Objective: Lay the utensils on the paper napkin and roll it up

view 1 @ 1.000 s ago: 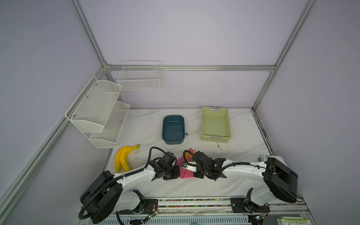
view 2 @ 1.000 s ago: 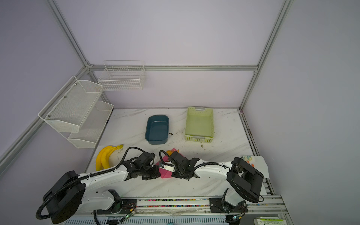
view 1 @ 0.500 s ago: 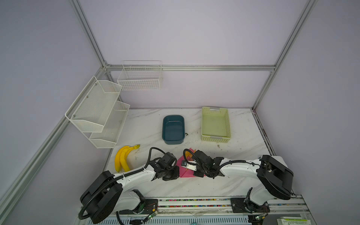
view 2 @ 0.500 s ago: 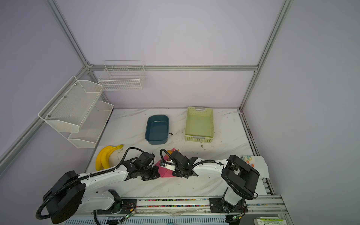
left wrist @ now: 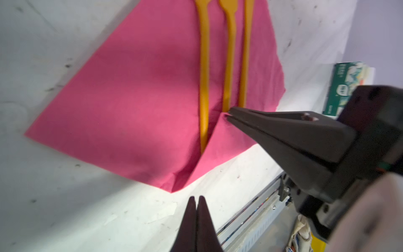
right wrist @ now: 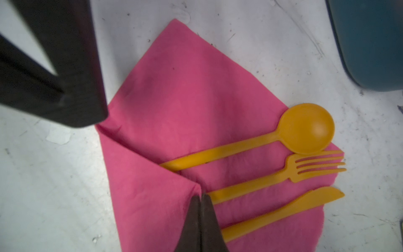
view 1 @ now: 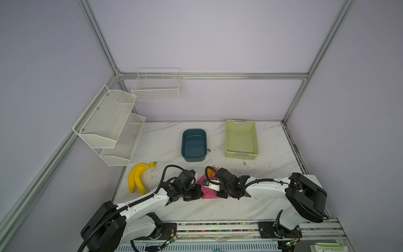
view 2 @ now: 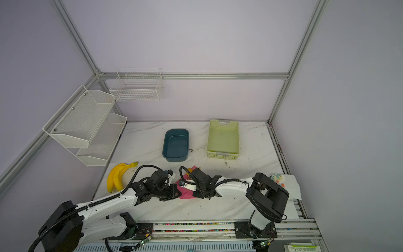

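Paper napkin [right wrist: 185, 98]: 6 o'clock sector of desk [view 1: 272, 152], between tools.
Utensils [right wrist: 239, 148]: on it, long axes 12–6, handles under folded corner.
Right tool [right wrist: 200, 197]: closed, pinching that corner.
Left tool [left wrist: 195, 198]: closed, empty, at napkin's 8 o'clock.

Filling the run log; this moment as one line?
stage: corner fold | utensils: on paper napkin | right gripper: shut on napkin corner, folded over handles | left gripper: shut, empty

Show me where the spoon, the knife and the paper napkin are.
spoon [right wrist: 307, 128], right wrist view, middle of its round bowl.
knife [right wrist: 316, 197], right wrist view, on its blade.
paper napkin [right wrist: 185, 98], right wrist view, bare flat part beside the spoon's handle.
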Tool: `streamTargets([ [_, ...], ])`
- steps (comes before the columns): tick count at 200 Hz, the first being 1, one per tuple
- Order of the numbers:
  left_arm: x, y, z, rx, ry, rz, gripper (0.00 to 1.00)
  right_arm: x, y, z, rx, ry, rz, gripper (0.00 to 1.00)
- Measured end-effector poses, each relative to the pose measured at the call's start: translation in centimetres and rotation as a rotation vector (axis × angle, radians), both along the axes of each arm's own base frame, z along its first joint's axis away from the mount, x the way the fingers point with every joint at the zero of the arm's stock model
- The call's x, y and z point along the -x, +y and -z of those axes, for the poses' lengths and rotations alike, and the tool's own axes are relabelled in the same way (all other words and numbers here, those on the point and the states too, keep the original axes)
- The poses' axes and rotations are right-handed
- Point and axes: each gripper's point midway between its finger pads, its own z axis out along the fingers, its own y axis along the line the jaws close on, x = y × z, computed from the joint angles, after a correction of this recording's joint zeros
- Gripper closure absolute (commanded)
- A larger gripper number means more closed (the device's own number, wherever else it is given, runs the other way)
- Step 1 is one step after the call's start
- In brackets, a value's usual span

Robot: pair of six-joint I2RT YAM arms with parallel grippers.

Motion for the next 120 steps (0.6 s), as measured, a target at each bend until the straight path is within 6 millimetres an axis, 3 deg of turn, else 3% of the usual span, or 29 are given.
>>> streamTargets([
  [41,1.3,-0.6,1.5,0.086,0.085,-0.013,1.0,0.0,0.0,0.0,-0.004,0.003,-0.002,1.0],
  [120,1.0,-1.4,2.4,0.098,0.119,-0.015,1.0,0.0,0.0,0.0,-0.011,0.013,-0.002,1.0],
])
